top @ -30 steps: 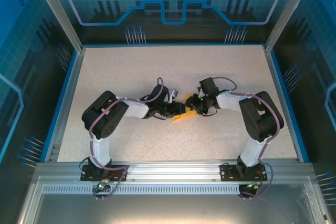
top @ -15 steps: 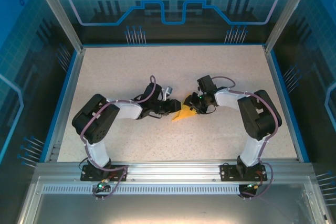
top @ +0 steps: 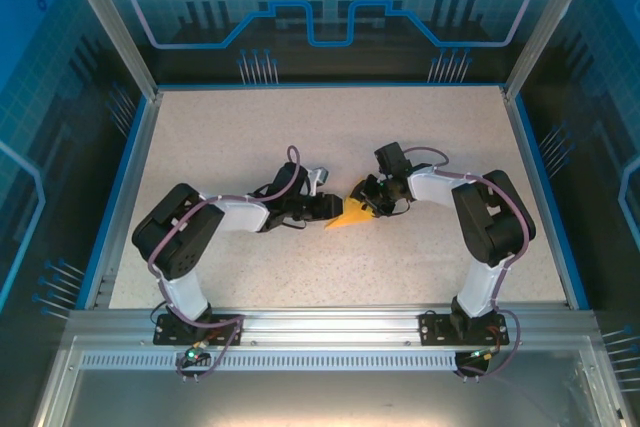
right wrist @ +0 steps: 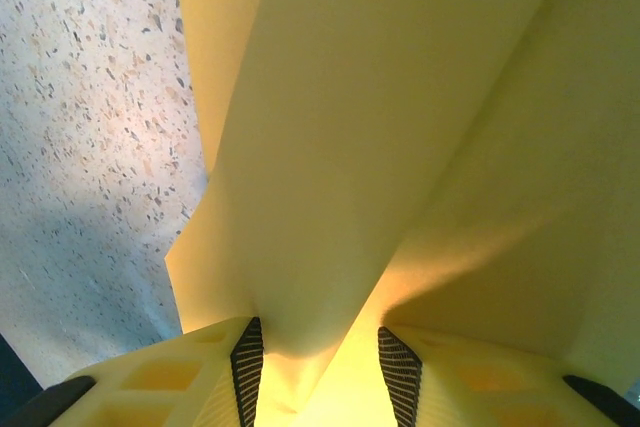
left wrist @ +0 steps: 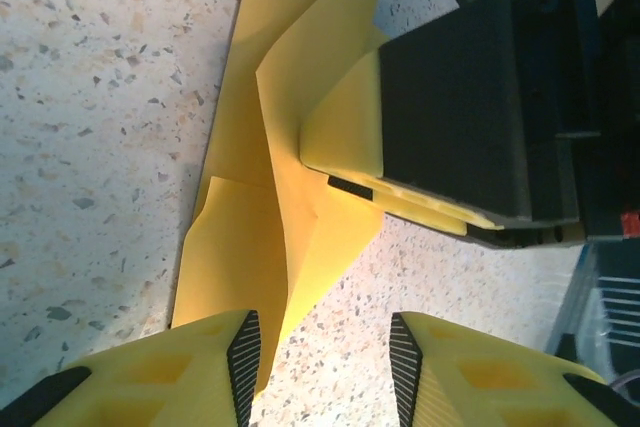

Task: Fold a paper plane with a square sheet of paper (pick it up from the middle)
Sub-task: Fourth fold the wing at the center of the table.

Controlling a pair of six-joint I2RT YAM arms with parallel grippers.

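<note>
While both arms meet at mid-table, the square sheet of paper (top: 350, 214), already creased into overlapping flaps, lies on the speckled table (top: 250, 127) between them. The left gripper (left wrist: 325, 347) hangs released, its jaws apart at the sheet's near edge with bare tabletop between them. The right gripper (right wrist: 320, 347) straddles a raised fold that runs down between its pads; whether it actually pinches that fold cannot be told. The step in hand appears to be setting a crease, midway through the plane. Done well, it likely calls for one gripper to pin the layers flat while the other presses slowly along the fold line, keeping edges aligned so the thin paper neither slides nor tears.
</note>
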